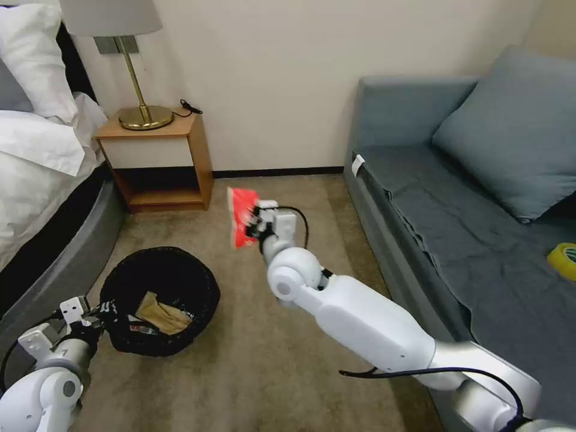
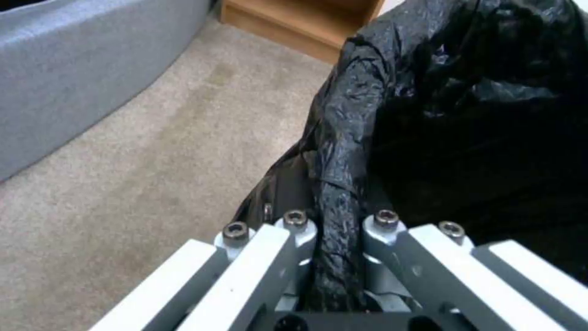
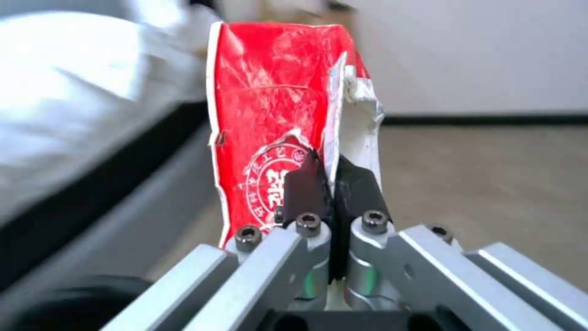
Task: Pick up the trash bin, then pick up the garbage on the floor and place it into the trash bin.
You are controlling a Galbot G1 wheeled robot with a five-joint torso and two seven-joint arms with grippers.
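Carpet: right gripper [image 3: 332,184] jaws clamp red-and-white packet [image 3: 269,119]; left gripper [image 2: 337,230] pinches trash bin [image 1: 159,300] rim.

We see the trash bin [image 1: 159,300] at our left, its rim clamped in our left pincer [image 1: 99,313], with a paper piece [image 1: 161,313] inside. Our right pincer [image 1: 255,223] pinches a packet [image 1: 242,217] above the floor, right of the bin. Behind stands a nightstand [image 1: 157,161]; the sofa [image 1: 468,228] lies right.
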